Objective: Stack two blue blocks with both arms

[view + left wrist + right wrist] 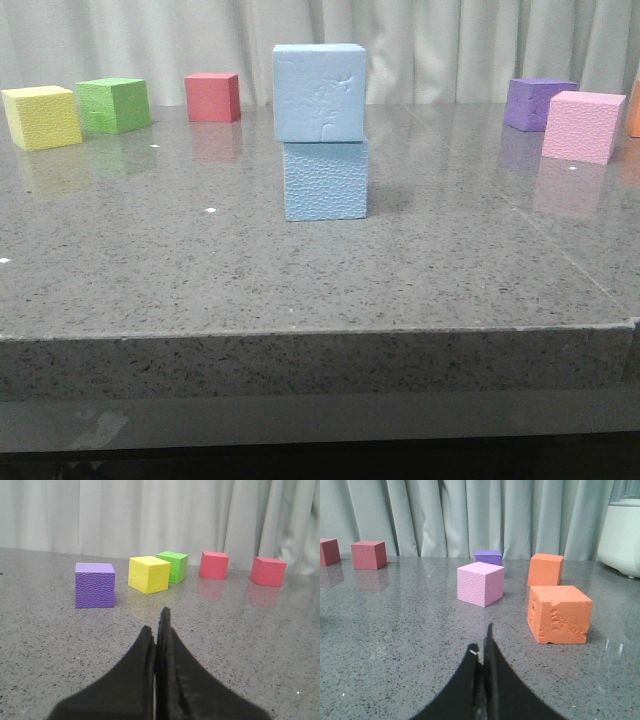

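- Stacking looked finished: the upper pale sky-blue foam cube (319, 92) sat squarely on the lower pale sky-blue foam cube (325, 180), touching it face to face, about midway between the left and right edges of the grey speckled stone desk (300, 290) and nearer its near edge than its far one.
- The top cube overhung slightly toward the left edge — not enough, by my judgement, to tip it, since most of its base rested on the cube below.
- The left gripper (156, 630) had its black fingers pressed together with nothing between them, held low over bare desk; neither arm appeared in the front view, which fits both being clear of the stack.
- The right gripper (485, 647) was likewise closed and empty — pointing away from the blue cubes.
- Around the stack stood other foam cubes, all well apart from it: a yellow cube (41, 116), a green cube (112, 104) and a red cube (212, 97) toward the far left corner, a purple cube (538, 103) and a pink cube (582, 125) toward the far right corner.
- Nothing crowded the stack or stood in the way.
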You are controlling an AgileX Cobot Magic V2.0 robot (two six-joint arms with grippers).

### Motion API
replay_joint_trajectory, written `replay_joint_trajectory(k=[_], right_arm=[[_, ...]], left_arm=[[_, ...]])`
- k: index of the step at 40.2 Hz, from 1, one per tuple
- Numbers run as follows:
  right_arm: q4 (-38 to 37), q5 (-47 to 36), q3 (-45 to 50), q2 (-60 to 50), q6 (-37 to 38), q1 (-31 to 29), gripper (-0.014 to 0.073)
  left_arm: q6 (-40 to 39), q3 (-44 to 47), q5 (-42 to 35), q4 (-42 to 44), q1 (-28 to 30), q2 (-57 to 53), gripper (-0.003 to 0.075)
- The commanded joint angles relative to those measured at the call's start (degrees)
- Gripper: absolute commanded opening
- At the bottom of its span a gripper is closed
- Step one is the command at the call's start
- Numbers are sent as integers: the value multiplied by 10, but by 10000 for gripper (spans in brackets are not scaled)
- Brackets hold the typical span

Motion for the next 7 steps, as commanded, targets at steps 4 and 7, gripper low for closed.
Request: replay_joint_trajectory(k=[4,7], right_arm=[[-4,-51,-2,-10,-3,-3,-120],[-4,-51,-2,-10,-3,-3,-120]], left_arm=[[-3,1,-48,0,0,-10,-19],[-3,1,-48,0,0,-10,-19]])
